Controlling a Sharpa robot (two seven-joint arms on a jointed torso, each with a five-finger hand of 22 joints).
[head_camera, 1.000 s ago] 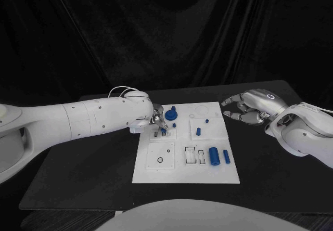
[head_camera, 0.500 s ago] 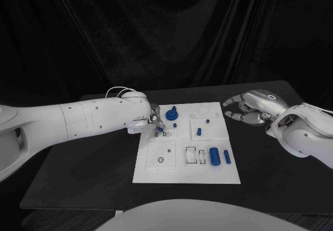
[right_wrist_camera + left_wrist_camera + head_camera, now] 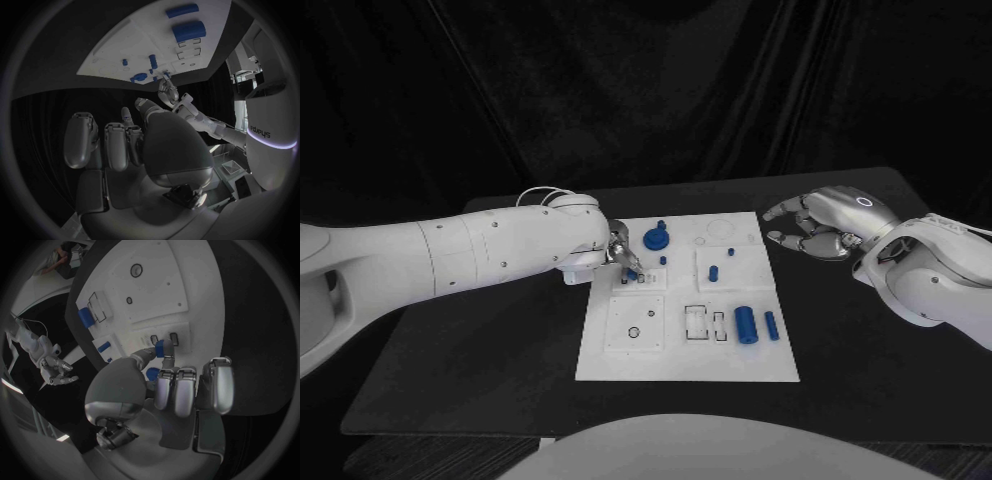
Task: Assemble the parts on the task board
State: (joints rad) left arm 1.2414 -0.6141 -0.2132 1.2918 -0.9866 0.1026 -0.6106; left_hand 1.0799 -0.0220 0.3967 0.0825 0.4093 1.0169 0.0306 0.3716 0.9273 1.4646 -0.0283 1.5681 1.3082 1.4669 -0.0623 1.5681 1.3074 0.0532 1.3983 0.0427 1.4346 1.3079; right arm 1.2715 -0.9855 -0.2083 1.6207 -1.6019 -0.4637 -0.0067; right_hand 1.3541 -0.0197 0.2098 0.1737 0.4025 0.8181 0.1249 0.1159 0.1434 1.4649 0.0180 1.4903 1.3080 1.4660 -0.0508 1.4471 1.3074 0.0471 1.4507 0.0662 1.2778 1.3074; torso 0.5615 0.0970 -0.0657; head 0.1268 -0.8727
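black drapes hang behind the dark table, where the white task board lies in the middle. the left hand pinches a small blue part between thumb and a finger, right above the pair of small slots near the board's left edge. the part is tiny and the grip shallow, so it could twist or slip as it presses down, jam at a slot's rim, or drop onto the board. a sideways push might also shift the board. the right hand hovers beside the board's far right corner, fingers curled and holding nothing, well apart from the blue block and pegs.
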